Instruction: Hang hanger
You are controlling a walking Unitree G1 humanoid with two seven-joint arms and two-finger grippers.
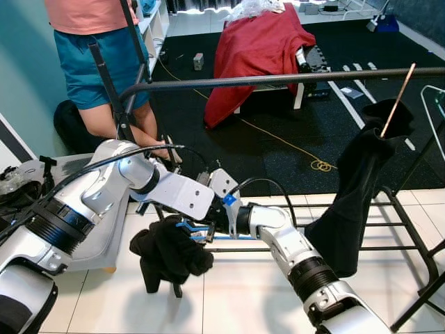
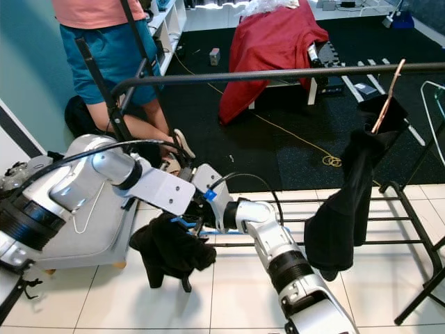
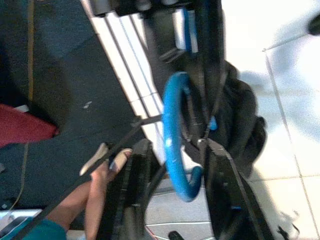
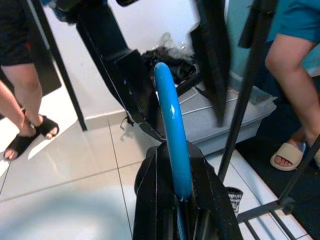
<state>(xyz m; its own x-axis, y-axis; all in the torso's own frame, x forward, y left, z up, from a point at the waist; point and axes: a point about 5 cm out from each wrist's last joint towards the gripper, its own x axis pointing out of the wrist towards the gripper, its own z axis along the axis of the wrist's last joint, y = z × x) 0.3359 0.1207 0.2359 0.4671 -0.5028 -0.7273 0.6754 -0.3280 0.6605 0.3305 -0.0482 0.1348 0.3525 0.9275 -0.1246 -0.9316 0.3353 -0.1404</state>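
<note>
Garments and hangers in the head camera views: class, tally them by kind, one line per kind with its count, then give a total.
Black garments: 2, one hanging on the rail, one bunched on the blue hanger
Hangers: 2, blue hanger and copper-coloured hanger
Red cloth: 1
Total: 5

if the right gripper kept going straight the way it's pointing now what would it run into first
Probably the left gripper: it sits just past the right gripper, sharing the blue hanger. Beyond that stands the grey storage box, though depth is unclear.
</note>
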